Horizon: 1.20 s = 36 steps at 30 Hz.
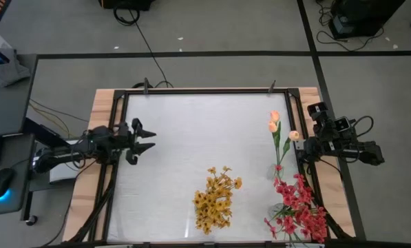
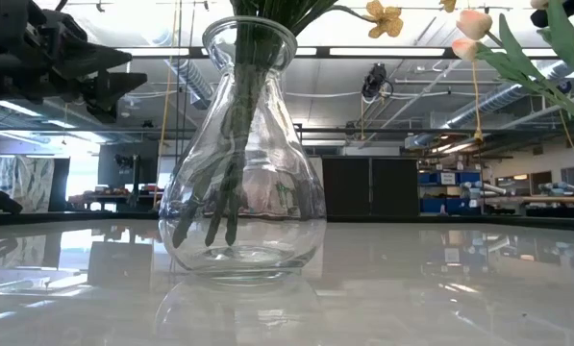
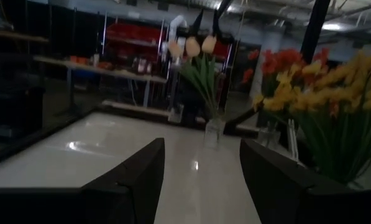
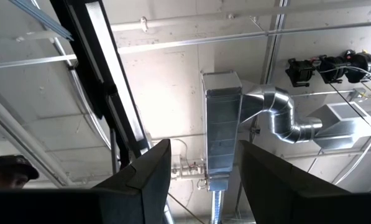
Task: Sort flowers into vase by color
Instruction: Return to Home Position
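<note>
The yellow-orange cluster [image 1: 216, 200] stands near the front edge of the white worktop [image 1: 191, 131], and everything else is placed from it here. In the low view its green stems sit upright inside a bulbous clear glass vase [image 2: 243, 163], with one yellow bloom [image 2: 384, 14] leaning out to the side above the rim.

The left pincer [image 1: 152, 140] hovers well apart from that cluster, toward the worktop's left edge and farther back. It points across the white surface with its fingers half open and nothing between them. From the left wrist view the two dark fingers [image 3: 135, 183] frame bare worktop, and all the flowers stand well beyond their tips.

The red-pink cluster [image 1: 298, 210] stands to the right of the yellow one, near the front right corner. The pale peach tulip buds [image 1: 277, 122] rise behind the red-pink cluster, farther back than the yellow one and close to the right edge. In the left wrist view the tulips [image 3: 191, 46] stand in a small clear vase [image 3: 213, 134].

The right arm [image 1: 336, 145] sits beyond the right edge, past the red-pink cluster and just beside the tulips. Its pincer [image 4: 204, 186] is tipped upward, toward ceiling ducts [image 4: 222, 124]. The fingers are held half open and hold nothing, and no flower lies between or near them.
</note>
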{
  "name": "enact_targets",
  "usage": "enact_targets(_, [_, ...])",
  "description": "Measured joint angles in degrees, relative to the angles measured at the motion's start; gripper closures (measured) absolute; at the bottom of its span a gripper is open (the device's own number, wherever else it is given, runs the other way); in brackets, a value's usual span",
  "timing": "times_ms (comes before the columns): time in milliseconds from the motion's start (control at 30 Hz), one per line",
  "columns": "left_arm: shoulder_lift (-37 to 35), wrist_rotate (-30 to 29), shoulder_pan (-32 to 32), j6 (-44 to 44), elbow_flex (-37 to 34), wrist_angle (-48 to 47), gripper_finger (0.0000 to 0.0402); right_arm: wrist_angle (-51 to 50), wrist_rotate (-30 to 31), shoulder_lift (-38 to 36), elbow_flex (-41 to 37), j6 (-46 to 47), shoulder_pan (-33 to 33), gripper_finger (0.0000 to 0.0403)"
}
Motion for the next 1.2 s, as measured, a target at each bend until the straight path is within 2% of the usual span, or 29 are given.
enact_targets(167, [0.0,0.0,0.0,0.3,0.0,-5.9,0.0186,0.0,0.0,0.0,0.0,0.0,0.0,0.0210])
enact_targets(1200, [0.2,0.0,0.0,1.5,-0.1,-6.0,0.0186,0.0,0.0,0.0,0.0,0.0,0.0,0.0210])
